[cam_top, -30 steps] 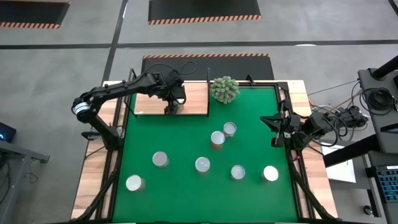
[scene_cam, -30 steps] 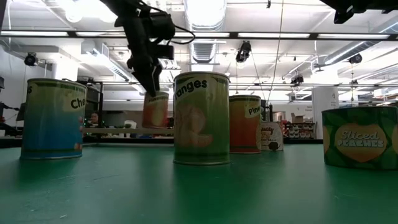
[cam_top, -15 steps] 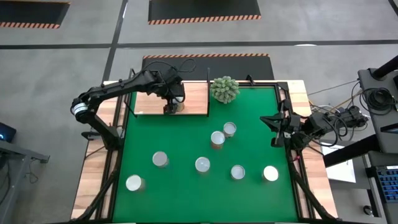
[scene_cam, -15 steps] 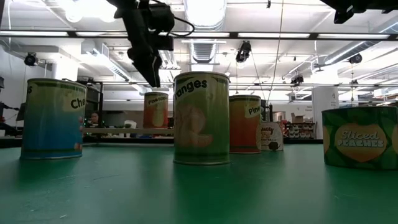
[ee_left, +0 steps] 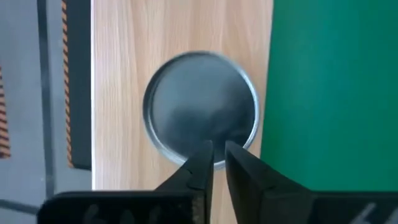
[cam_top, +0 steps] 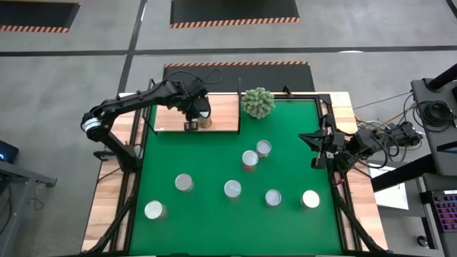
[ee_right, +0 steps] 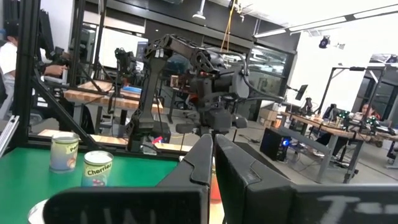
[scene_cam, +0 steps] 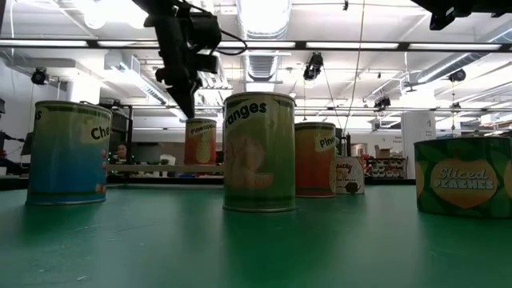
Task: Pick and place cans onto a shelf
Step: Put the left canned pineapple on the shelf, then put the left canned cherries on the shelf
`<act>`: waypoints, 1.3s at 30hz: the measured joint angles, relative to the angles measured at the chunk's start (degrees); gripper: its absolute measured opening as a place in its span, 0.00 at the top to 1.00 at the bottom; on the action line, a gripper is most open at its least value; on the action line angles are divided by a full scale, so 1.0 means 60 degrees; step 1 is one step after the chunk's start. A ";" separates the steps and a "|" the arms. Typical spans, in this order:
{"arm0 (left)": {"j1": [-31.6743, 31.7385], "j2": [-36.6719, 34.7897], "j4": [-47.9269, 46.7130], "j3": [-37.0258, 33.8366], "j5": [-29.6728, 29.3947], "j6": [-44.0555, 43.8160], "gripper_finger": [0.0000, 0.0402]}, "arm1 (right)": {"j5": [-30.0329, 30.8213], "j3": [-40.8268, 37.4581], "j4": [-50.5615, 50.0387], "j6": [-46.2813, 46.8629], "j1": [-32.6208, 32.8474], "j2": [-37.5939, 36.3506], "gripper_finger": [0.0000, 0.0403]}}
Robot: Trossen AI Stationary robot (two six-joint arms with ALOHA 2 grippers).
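Note:
One can (cam_top: 205, 120) stands upright on its base on the pale wooden shelf (cam_top: 171, 114) at the table's far left. The left wrist view shows its round silver top (ee_left: 199, 102). My left gripper (ee_left: 215, 152) hangs just above this can (scene_cam: 200, 142), pointing steeply down, fingers shut with nothing between them. In the low view its tip (scene_cam: 190, 110) is a little clear of the can's top. Several more cans stand on the green mat, among them a pair (cam_top: 255, 153) at mid-table. My right gripper (ee_right: 212, 155) is shut and raised at the table's right edge (cam_top: 314, 139).
A spiky grey-green plant ball (cam_top: 258, 103) sits just right of the shelf's right end. Cans stand across the mat's near half (cam_top: 232, 188), (cam_top: 153, 210), (cam_top: 310, 199). The shelf's left part (cam_top: 166, 118) is bare. Black frame rails run along the table's sides.
My left gripper has let go of the can on the shelf, risen a little above its top, and brought its fingers together. The can stays upright where it was set.

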 joint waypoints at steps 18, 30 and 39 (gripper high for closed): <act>0.0015 -0.0041 -0.0012 0.0088 -0.0592 -0.0123 1.00 | -0.0001 0.0000 -0.0004 0.0000 -0.0001 0.0000 0.98; -0.1729 -0.0892 -0.0102 0.0265 0.0729 -0.4271 1.00 | -0.0004 0.0000 -0.0004 -0.0007 0.0000 0.0000 0.98; -0.4900 -0.0929 -0.1658 -0.0213 0.1200 -0.9055 1.00 | -0.0003 0.0000 -0.0004 -0.0011 -0.0001 0.0000 0.98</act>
